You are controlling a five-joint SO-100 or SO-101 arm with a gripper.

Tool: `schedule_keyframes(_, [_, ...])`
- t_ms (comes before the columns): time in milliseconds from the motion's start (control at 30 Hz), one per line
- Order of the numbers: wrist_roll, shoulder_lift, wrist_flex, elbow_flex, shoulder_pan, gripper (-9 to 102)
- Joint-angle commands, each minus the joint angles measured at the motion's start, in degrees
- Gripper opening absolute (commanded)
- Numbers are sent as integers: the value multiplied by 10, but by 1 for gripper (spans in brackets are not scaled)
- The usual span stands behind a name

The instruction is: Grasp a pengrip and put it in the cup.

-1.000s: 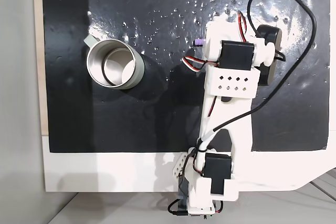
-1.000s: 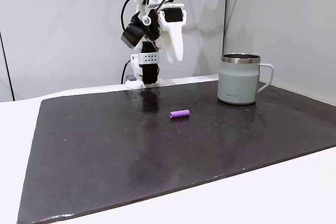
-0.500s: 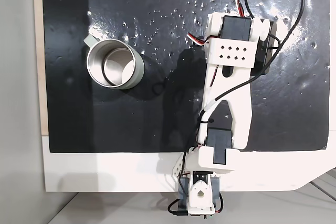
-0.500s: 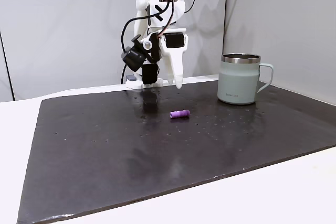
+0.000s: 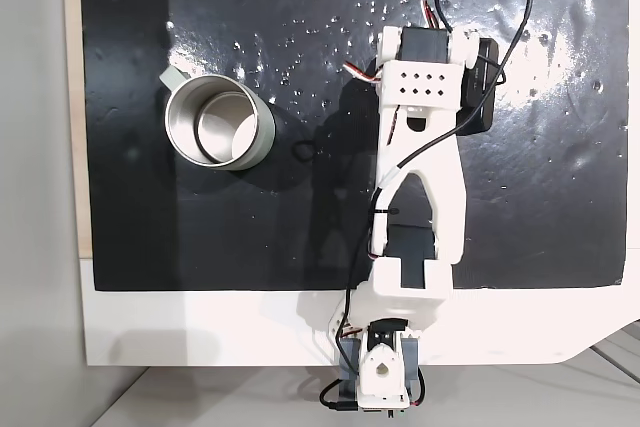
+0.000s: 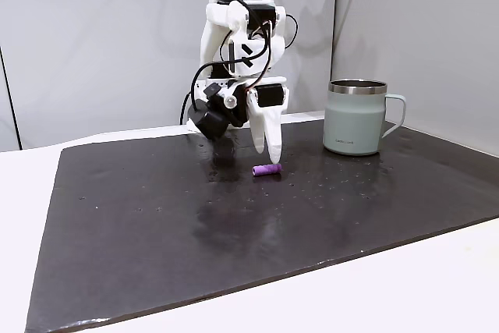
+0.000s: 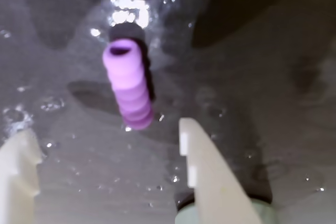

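On the black mat (image 6: pixel 156 224), near its middle in the side-on fixed view, the pengrip (image 6: pixel 267 170) is seen lying flat, a small purple ribbed tube. Just above and behind it the gripper (image 6: pixel 269 148) is lowered, its white fingers (image 6: pixel 263 126) pointed down at the mat — their tips are close over the pengrip but not touching it.

In the wrist view the pengrip (image 7: pixel 128 85) is shown lengthways, its hollow end turned toward the camera, with a bright reflection on the wet-looking mat (image 7: pixel 273 87) beyond it. The gripper (image 7: pixel 105 140) is spread apart: one pale finger (image 7: pixel 207 177) is seen at lower right, the other at the lower left corner, and the pengrip lies just ahead of the gap between them, nothing being held.

The cup (image 6: pixel 356 117) is set upright on the mat, well apart from the pengrip, to the right in the side-on view with its handle turned right. In the fixed view from above, the cup (image 5: pixel 219 124) stands at the left — its shiny inside is visible — and the arm (image 5: pixel 420 177) is stretched over the mat.
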Motion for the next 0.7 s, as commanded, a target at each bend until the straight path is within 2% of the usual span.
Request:
schedule_keyframes(0, [-10, 4, -24, 9, -11, 26])
schedule_keyframes(433, [-24, -9, -71, 66, -9, 24])
schedule_keyframes(667, [-24, -11, -86, 85, -12, 9])
